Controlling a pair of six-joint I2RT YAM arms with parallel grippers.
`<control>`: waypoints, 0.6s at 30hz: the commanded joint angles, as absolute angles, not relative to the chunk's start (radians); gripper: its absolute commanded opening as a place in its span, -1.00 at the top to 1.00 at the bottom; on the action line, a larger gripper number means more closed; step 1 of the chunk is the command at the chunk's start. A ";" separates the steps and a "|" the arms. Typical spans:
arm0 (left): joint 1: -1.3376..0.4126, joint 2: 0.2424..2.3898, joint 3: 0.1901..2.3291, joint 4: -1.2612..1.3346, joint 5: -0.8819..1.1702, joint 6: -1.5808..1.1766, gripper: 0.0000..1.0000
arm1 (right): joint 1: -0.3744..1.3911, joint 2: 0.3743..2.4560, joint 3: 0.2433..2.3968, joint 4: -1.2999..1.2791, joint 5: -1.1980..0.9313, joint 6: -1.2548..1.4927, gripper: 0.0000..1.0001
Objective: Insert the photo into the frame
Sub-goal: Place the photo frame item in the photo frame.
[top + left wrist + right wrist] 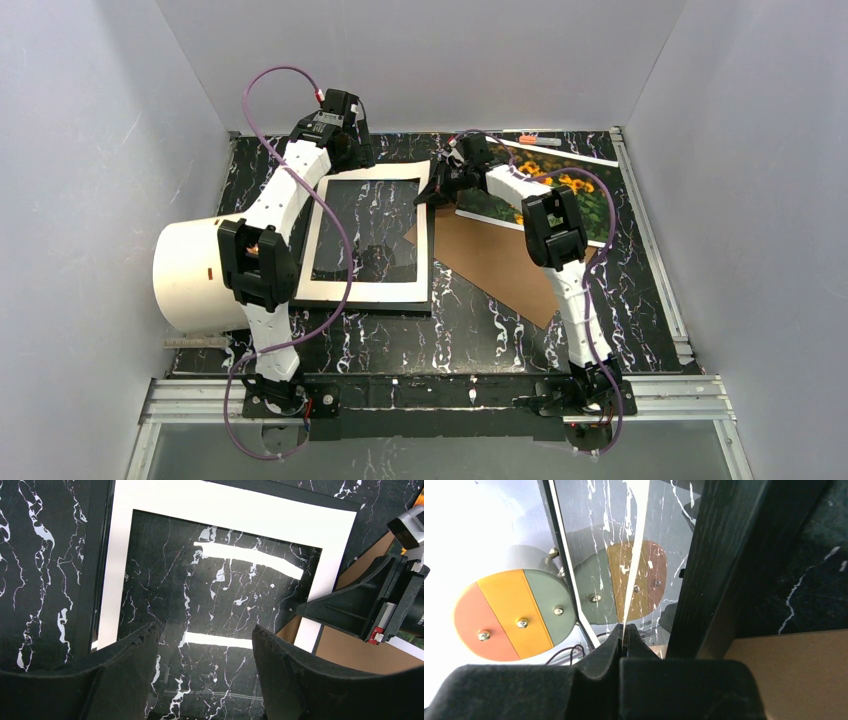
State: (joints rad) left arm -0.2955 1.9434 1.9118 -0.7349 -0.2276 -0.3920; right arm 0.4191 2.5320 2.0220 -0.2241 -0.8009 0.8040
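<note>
The black marble-patterned table (pixel 470 330) carries everything. A big white cylinder (pixel 190 275) lies on its side at the left edge, just left of the left arm.

The thin black rectangular picture frame (pixel 360 308) lies flat left of centre, and the marble shows through its clear pane. A white card mat (pixel 372 171) runs round the inside of the frame.

A plain brown backing board (pixel 500 265) lies askew just right of the frame, with one corner reaching under the frame's right side. At the far right lies the rectangular sunflower photo (pixel 545 165), picture side up. Its white-bordered near edge overlaps the far end of the board, it is partly hidden by the right arm, and it is outside the frame.

The left gripper (pixel 352 158) hovers over the frame's far left corner. In its wrist view the two black fingers (pixel 130 675) stand spread apart with only the pane under them, grasping nothing.

The right gripper (pixel 432 190) is at the frame's far right side. Its wrist view shows the jaws clenched on a thin white edge (pixel 636 555), seemingly the mat's, beside the black frame bar (pixel 714 555). A round disc (pixel 514 615) in orange, yellow and grey-green bands is mirrored in the pane there.
</note>
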 commanded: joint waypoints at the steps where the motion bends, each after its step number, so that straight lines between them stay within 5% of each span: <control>1: -0.289 1.910 1.931 -0.759 -0.255 -0.379 -0.34 | 0.439 2.539 2.056 -0.199 -0.769 0.855 0.93; 12: -0.289 1.918 1.925 -0.758 -0.249 -0.379 -0.36 | 0.450 2.531 2.063 -0.182 -0.764 0.869 0.80; 18: -0.288 1.915 1.923 -0.757 -0.252 -0.377 -0.37 | 0.451 2.502 2.060 -0.233 -0.727 0.823 0.30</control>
State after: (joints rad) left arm -0.2955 1.9434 1.9118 -0.7353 -0.2287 -0.3859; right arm 0.4435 2.5320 2.0167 -0.2089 -0.7551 0.8608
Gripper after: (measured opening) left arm 0.681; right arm 0.290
